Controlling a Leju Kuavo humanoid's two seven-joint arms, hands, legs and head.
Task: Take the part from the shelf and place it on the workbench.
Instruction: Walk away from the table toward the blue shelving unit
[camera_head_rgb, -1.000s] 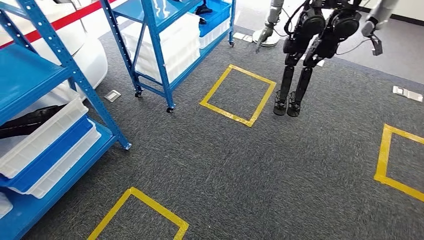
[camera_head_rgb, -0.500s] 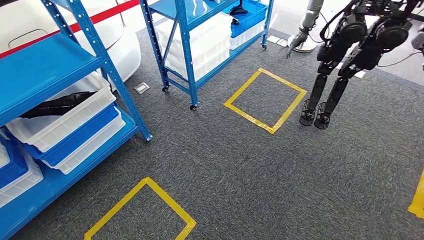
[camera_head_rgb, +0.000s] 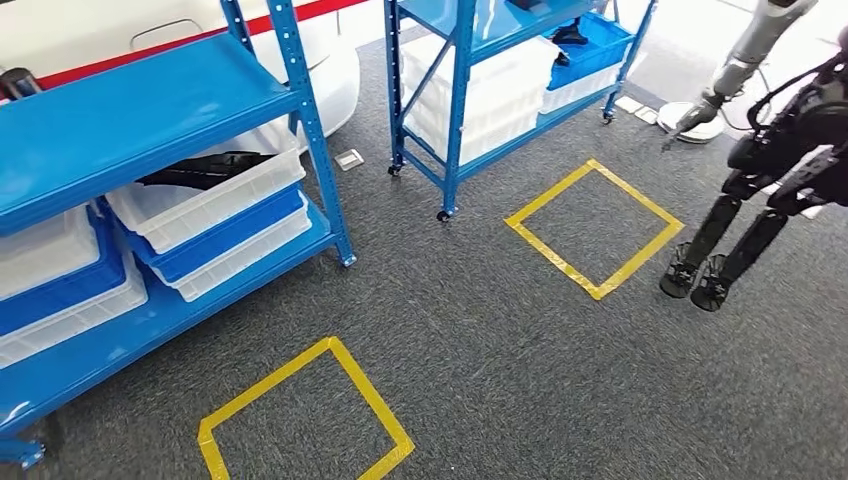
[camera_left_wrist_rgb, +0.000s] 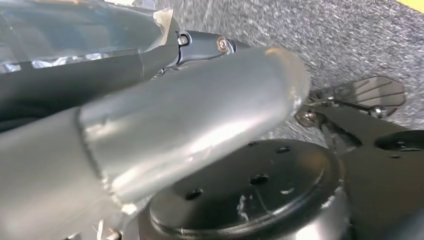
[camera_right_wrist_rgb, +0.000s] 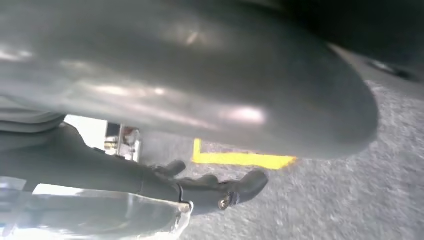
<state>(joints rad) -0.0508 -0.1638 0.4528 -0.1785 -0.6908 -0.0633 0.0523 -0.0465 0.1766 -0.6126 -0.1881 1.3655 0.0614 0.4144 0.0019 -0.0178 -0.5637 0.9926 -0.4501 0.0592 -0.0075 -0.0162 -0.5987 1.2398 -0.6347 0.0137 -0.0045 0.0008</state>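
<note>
Hands at rest: right hand (camera_right_wrist_rgb: 210, 150) with dark fingers (camera_right_wrist_rgb: 240, 189) slightly apart and holding nothing; left hand (camera_left_wrist_rgb: 190, 125), pose not discernible. Black part (camera_head_rgb: 205, 170) lies in a white bin (camera_head_rgb: 215, 205) on the blue shelf (camera_head_rgb: 150, 110) at 10 o'clock. Yellow tape square (camera_head_rgb: 300, 420) at 6 o'clock; second humanoid robot (camera_head_rgb: 770, 190) at 3 o'clock.

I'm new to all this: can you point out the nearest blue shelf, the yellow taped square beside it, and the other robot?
Blue shelf (camera_head_rgb: 150, 100), head view, on its flat blue deck.
Yellow taped square (camera_head_rgb: 372, 402), head view, on its right tape edge.
Other robot (camera_head_rgb: 775, 160), head view, on its dark hip.
</note>
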